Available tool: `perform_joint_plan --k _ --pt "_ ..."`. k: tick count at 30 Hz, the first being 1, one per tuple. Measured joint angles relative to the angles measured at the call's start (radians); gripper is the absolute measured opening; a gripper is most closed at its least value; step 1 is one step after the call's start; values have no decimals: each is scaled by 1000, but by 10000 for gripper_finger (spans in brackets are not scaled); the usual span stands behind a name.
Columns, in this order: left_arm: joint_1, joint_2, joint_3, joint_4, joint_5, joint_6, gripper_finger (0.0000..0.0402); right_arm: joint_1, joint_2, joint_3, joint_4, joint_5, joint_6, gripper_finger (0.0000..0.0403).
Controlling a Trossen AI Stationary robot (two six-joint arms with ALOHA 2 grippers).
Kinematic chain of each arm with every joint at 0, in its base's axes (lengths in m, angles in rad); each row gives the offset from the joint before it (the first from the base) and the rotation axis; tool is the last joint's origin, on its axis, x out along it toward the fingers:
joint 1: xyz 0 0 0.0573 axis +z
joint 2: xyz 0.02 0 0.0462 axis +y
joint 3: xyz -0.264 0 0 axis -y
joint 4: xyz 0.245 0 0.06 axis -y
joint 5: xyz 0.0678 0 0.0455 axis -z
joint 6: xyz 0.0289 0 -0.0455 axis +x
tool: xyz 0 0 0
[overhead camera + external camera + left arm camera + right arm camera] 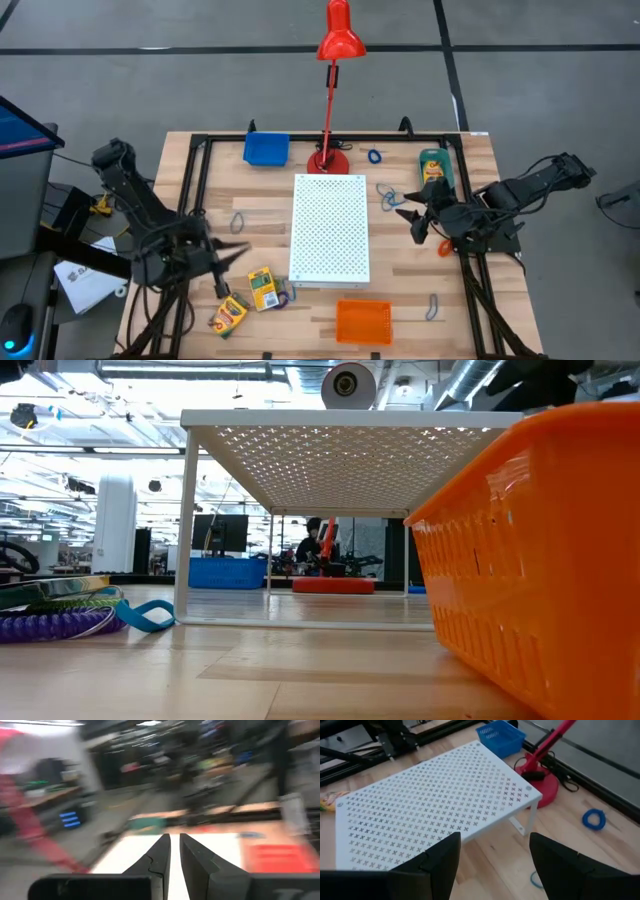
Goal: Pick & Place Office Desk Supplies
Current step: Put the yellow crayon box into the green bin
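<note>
Desk supplies lie scattered around the white board (330, 229).
Crayon boxes (262, 288) sit near-left, orange tray (363, 321) near, blue tray (266, 149) far. Left gripper (243, 249) nearly closed, empty; right gripper (408, 224) partly open, empty.

A pale wood-grain counter (220, 200) carries a white board (330, 228) dotted with a regular pattern of small holes. Behind it stands a bright red lamp (338, 40) on a red base. There's a blue tray (266, 148) at the back and an orange tray (363, 322) with a mesh wall at the front. Two crayon boxes (262, 289) show yellow and green. A small blue loop (374, 157) lies by the lamp, and a purple coil (50, 626) shows in the low view. Both arms are dark.
</note>
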Motion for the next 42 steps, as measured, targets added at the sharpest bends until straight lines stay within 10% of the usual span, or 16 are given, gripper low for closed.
perform_joint_plan --k 8,21,42 --pt "283 -18 1 -2 585 -55 35 -3 0 0 59 -12 -52 234" --pt "775 -206 199 -1046 1288 -722 35 32 26 0 66 -34 -21 234" --pt "275 -141 151 -1217 1420 -1533 35 178 190 0 140 14 128 234"
